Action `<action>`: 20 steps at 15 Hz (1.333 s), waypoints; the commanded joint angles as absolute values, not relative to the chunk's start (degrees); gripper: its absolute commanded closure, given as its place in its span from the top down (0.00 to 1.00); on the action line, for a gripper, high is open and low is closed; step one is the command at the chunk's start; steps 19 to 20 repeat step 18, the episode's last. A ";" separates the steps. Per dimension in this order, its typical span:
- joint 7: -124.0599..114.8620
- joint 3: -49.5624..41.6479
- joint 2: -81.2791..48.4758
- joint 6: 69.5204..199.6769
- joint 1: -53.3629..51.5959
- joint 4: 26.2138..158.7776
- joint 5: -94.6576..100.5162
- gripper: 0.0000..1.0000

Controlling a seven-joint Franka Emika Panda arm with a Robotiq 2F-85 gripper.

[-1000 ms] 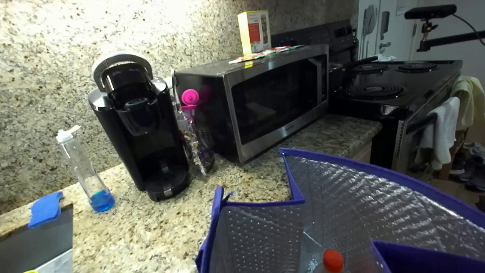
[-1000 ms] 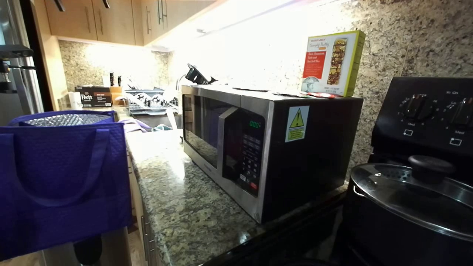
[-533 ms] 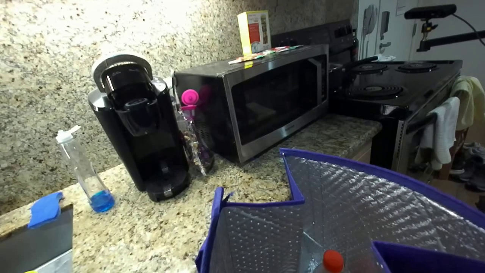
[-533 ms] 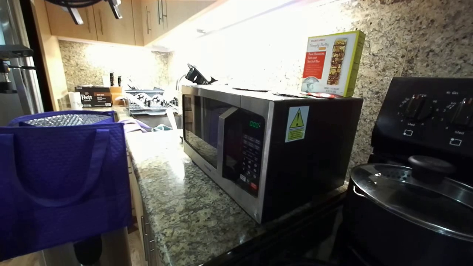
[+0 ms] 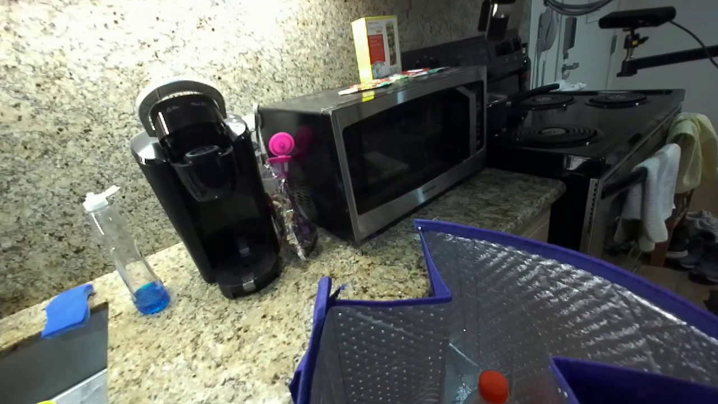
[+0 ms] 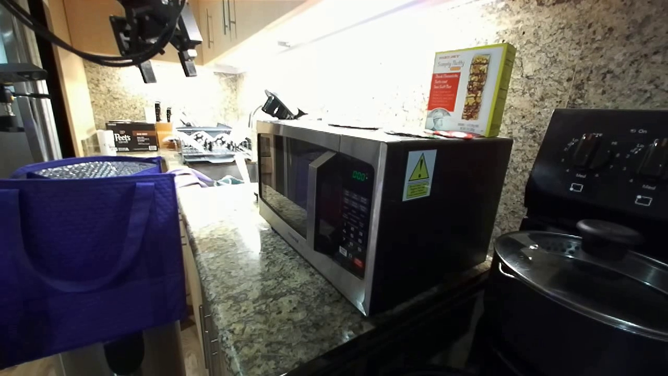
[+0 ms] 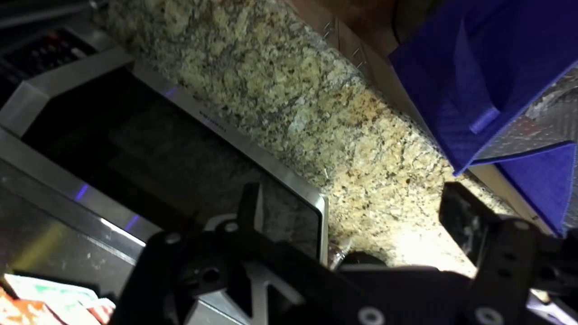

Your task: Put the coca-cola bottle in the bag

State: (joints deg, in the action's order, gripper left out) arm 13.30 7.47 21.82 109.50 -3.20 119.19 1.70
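Note:
The blue bag stands open beside the counter in both exterior views [image 5: 387,348] [image 6: 94,235], with its silver lining showing. It also shows at the right of the wrist view [image 7: 456,85]. The coca-cola bottle's red cap [image 5: 493,386] shows inside the bag's opening, against the lining; its body is cut off by the frame's bottom edge. In the wrist view the bottle cannot be made out. My gripper [image 6: 167,68] is above the counter and the microwave's front, pointing down. In the wrist view my gripper [image 7: 354,207] has its fingers wide apart, with nothing between them.
The microwave [image 5: 409,151] stands on the counter with a yellow-and-white box [image 5: 378,49] on top. A coffee maker [image 5: 207,191], a pink-topped bottle [image 5: 281,146] and a clear bottle with blue liquid [image 5: 132,264] stand beside it. A pot [image 6: 579,303] sits on the stove.
My gripper has come down into an exterior view from its top edge and moved toward the microwave side. Part of the arm now shows at another view's top. The bag and bottle have not moved.

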 commanded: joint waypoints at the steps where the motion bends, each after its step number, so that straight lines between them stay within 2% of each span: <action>1: 4.13 6.22 20.45 104.93 -2.86 117.85 1.81 1.00; 12: -20.14 3.80 19.70 97.07 -1.19 116.27 -8.54 1.00; 20: -18.70 3.90 20.48 98.73 -1.20 117.68 -7.43 1.00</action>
